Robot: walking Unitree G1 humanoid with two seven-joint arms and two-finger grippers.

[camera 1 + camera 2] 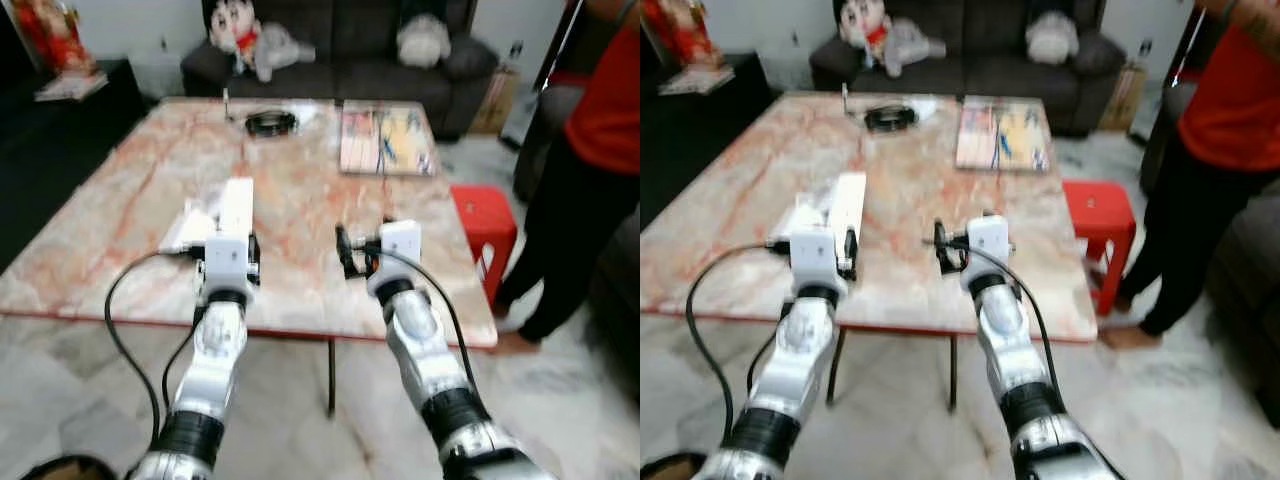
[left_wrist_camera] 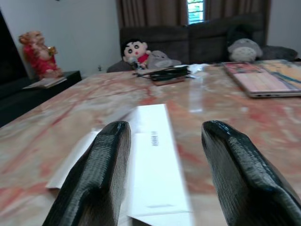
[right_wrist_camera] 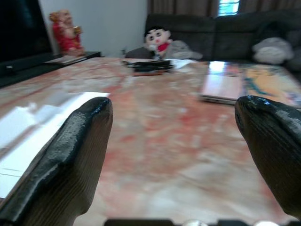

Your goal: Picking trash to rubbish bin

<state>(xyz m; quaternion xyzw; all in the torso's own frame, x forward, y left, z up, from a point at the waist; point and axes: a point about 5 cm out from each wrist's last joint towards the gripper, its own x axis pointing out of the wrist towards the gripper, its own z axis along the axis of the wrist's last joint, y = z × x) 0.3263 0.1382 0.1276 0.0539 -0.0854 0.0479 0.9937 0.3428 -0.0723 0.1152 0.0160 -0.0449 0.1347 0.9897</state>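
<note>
Silver arms, blk cables, white wrist boxes — textured blk fingers (image 2: 101,174)

White box (image 1: 236,208) lies on table (image 1: 130,190), laptop (image 1: 386,141) behind, stool (image 1: 484,226) right.

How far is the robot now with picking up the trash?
Nothing looks done yet: the white paper lies flat on the marble table. In hand: the left gripper hovers open over it; the right gripper is open too. Left: grasping the paper and binning it.
</note>
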